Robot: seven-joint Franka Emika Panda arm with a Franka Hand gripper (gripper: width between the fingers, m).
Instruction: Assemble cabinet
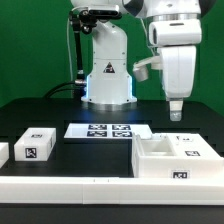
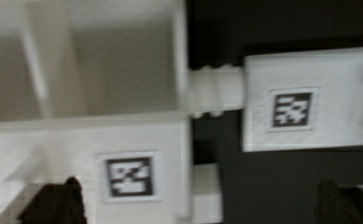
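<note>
- Cabinet [image 1: 172, 160] low at exterior view's right, just beneath gripper [image 1: 175, 116]; claw spread wide, holding nothing.
- Risk of fingertips [image 2: 62, 200] striking thin wall on descent, shoving shell askew.
- Could snag ridged peg [image 2: 213, 90] of tagged white part [image 2: 293, 110] alongside.

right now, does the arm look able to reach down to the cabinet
Probably yes. The arm hangs over the cabinet with its jaws open and nothing in between in either view. The small white block and the marker board lie off to the exterior view's left.
</note>
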